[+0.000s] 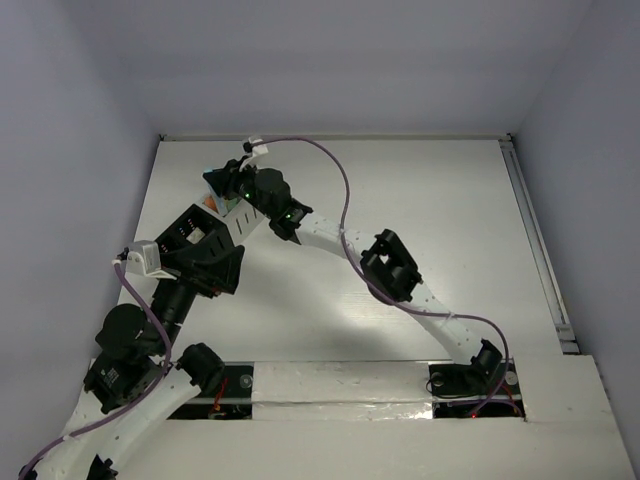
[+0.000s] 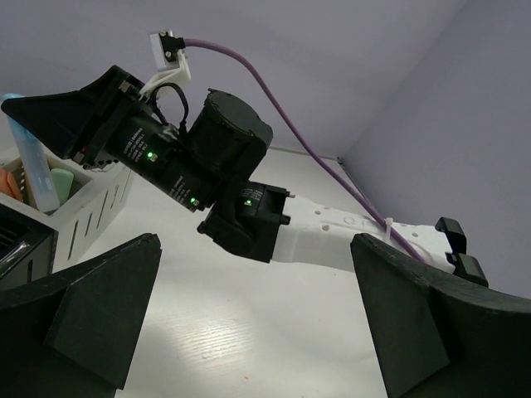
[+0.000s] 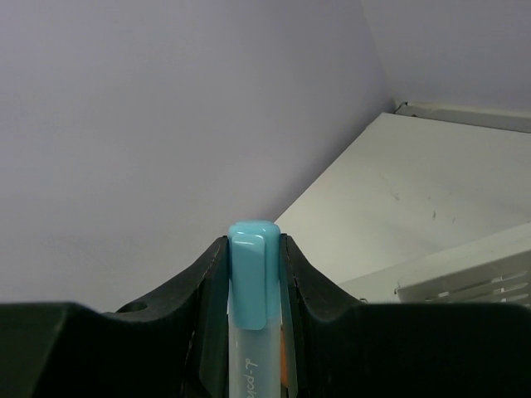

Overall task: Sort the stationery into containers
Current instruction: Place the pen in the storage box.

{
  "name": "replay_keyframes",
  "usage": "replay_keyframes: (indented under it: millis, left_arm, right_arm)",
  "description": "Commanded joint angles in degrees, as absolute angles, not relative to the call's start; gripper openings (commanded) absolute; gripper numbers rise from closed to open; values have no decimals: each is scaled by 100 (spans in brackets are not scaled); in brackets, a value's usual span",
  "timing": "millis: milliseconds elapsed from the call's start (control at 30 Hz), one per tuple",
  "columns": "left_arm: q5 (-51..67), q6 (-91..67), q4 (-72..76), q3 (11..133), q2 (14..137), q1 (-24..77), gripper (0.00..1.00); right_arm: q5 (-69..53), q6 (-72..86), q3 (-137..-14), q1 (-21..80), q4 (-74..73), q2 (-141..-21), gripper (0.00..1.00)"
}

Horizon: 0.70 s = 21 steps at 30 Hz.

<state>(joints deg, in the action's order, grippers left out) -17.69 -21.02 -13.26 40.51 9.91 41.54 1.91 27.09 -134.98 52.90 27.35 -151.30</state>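
My right gripper (image 3: 253,242) is shut on a light blue marker (image 3: 251,286) that stands upright between its fingers. In the left wrist view that blue marker (image 2: 36,170) hangs with its lower end inside the white container (image 2: 91,203), next to a green piece (image 2: 63,181) and an orange piece (image 2: 10,184). A corner of the black container (image 2: 15,242) shows beside the white one. From above, the right gripper (image 1: 224,183) hovers over the white container (image 1: 228,208) at the back left. My left gripper (image 2: 255,242) is wide open with nothing in it, low over bare table; from above, this left gripper (image 1: 220,245) sits just in front of the containers.
The right arm (image 1: 400,275) stretches diagonally across the table from its base at the near right, trailing a purple cable (image 1: 340,180). Grey walls close in the back and both sides. A metal rail (image 1: 535,240) runs along the table's right edge.
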Motion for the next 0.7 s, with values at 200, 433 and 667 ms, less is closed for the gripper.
replay_keyframes:
  millis: [200,433,667]
  left_arm:
    - [-1811,-1986,-1169,4078,1090,4069,99]
    - [-1828,-2004,-1186,4078,1134,4017,99]
    - [-1872,-2021,-1195,4061,1108,3964,99]
  right_arm:
    - [229,2373,-13624,5326,3111,-15232,0]
    - [203,2197,-13360,5379,3234,-15047,0]
    - [79,2066,-11946,5484,3902,-14160,30]
